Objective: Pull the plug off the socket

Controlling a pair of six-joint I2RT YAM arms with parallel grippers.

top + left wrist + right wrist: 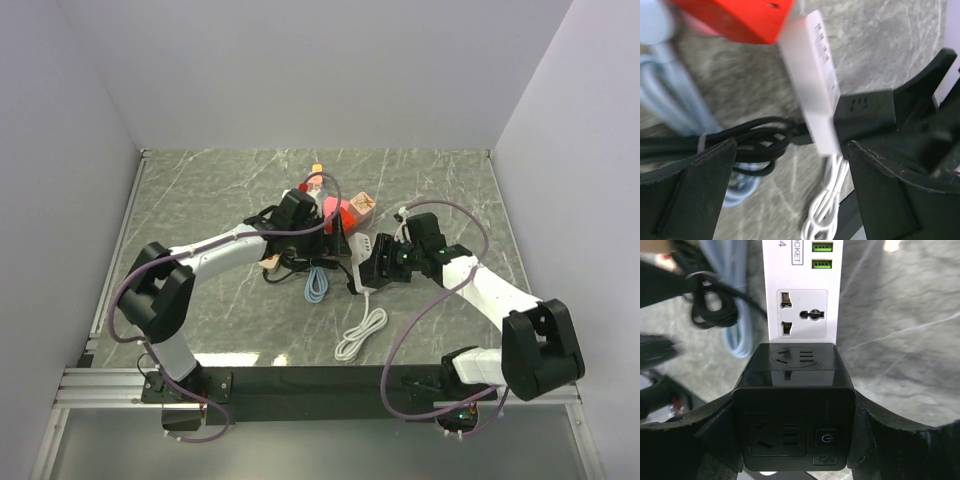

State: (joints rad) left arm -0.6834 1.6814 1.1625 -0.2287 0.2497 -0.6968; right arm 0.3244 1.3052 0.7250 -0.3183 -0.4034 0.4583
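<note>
Right wrist | power strip (801, 280) reads "OCKET", "4" | black plug (795, 407) seated

We are recording a robotics lab test cell. Plain white panels (320, 70) are enclosing the space beyond and beside the left gripper (790, 145) and right gripper (795, 410). A marble-patterned tabletop (200, 180) is lying beneath them, and an aluminium frame rail (100, 385) is running along the near side.
</note>
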